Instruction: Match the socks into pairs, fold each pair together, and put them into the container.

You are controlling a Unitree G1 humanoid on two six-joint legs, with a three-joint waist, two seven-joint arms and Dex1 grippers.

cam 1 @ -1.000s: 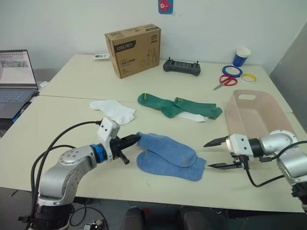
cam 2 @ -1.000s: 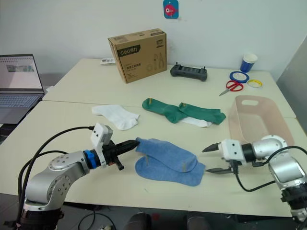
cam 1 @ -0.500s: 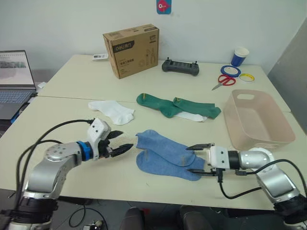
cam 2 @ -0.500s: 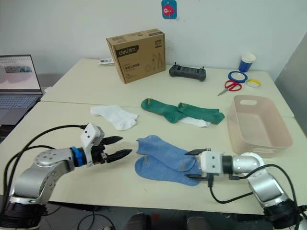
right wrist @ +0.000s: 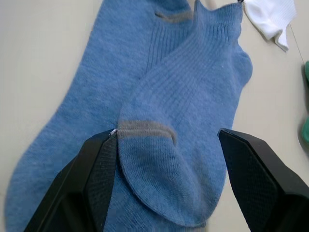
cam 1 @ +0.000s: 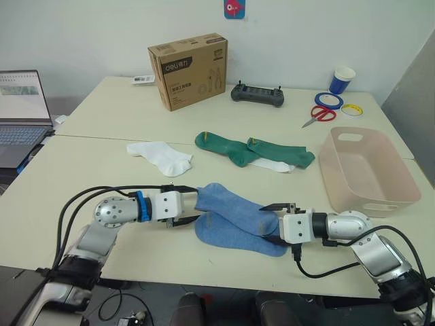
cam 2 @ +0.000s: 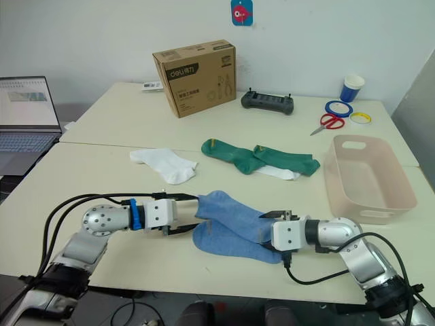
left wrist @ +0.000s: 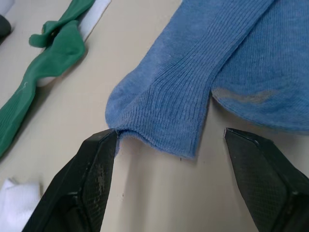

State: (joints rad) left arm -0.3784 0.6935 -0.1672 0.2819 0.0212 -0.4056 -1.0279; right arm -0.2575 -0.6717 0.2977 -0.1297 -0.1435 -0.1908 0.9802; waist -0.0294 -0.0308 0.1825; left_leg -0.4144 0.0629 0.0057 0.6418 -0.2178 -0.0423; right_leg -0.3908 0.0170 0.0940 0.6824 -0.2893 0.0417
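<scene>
Two light blue socks (cam 1: 234, 221) lie stacked at the table's front centre. My left gripper (cam 1: 192, 204) is open, one finger on each side of the ribbed cuff (left wrist: 164, 121); one fingertip (left wrist: 104, 145) touches its corner. My right gripper (cam 1: 268, 221) is open at the opposite end, and between its fingers lies the upper sock's toe with its grey band (right wrist: 147, 130). Two dark green socks (cam 1: 251, 151) lie behind, overlapping a white sock (cam 1: 275, 165). Another white sock (cam 1: 162, 156) sits to the left. The pale pink container (cam 1: 367, 170) stands at the right.
A cardboard box (cam 1: 189, 70), a black controller (cam 1: 257, 94), red scissors (cam 1: 318, 114), tape rolls (cam 1: 327, 100) and a blue cup (cam 1: 342, 79) line the back of the table. A laptop (cam 1: 24, 112) sits at far left.
My left gripper let go of the blue cuff, drew back, then came forward open around it. My right gripper moved left from beside the container to the socks' toe end.
</scene>
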